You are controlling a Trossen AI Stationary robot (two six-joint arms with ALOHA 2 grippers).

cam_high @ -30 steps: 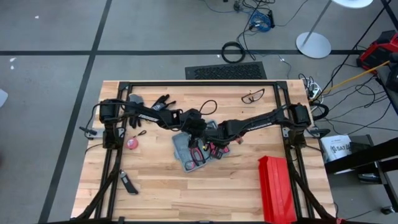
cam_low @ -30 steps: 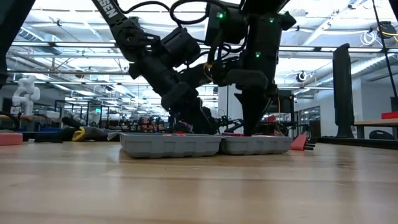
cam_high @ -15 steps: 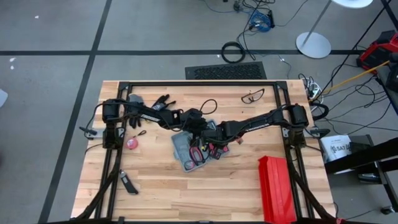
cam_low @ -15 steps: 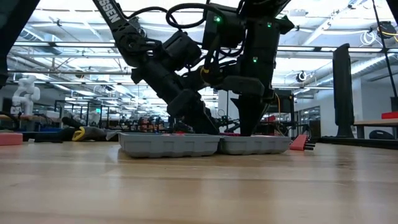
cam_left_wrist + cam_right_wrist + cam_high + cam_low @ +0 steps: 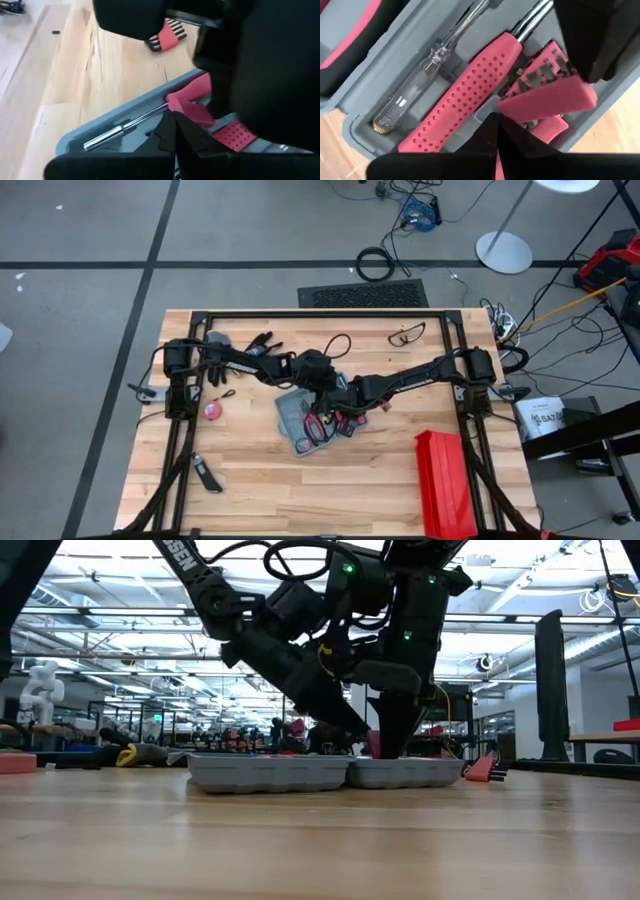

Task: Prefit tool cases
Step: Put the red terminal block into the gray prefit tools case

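The tool case [image 5: 300, 418] lies open near the middle of the surface [image 5: 250, 480], its two grey halves flat side by side; the left end effector [image 5: 175, 131] hangs over it with fingers pressed together, holding a pink bit holder; the right end effector [image 5: 496, 131], pinched shut and empty, sits just above a pink dotted handle [image 5: 465, 92] in the slots.

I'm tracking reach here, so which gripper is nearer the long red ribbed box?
Right. The right gripper is over the open tool case mid-table, on the side toward the red ribbed box at the right front corner. The left gripper sits farther back and left.
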